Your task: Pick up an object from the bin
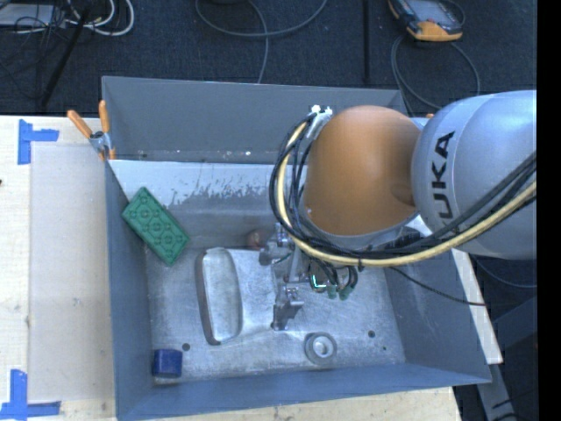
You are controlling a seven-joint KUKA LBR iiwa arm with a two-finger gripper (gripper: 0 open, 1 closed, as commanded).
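Observation:
My gripper (282,316) reaches down from under the arm's orange cover to the bin floor, right of the middle. Just to its left lies a grey oblong thing with a rounded top (219,295), lengthwise from back to front. The gripper stands beside that thing's right edge; whether they touch I cannot tell. A round metal ring (320,347) rests on the floor a little in front of the gripper and to its right. A small brownish thing (255,236) sits behind the gripper, near the back wall.
A green studded brick (155,226) leans against the left wall. A small blue cube (166,362) sits in the front left corner. The arm and its cables cover the back part of the bin's right half.

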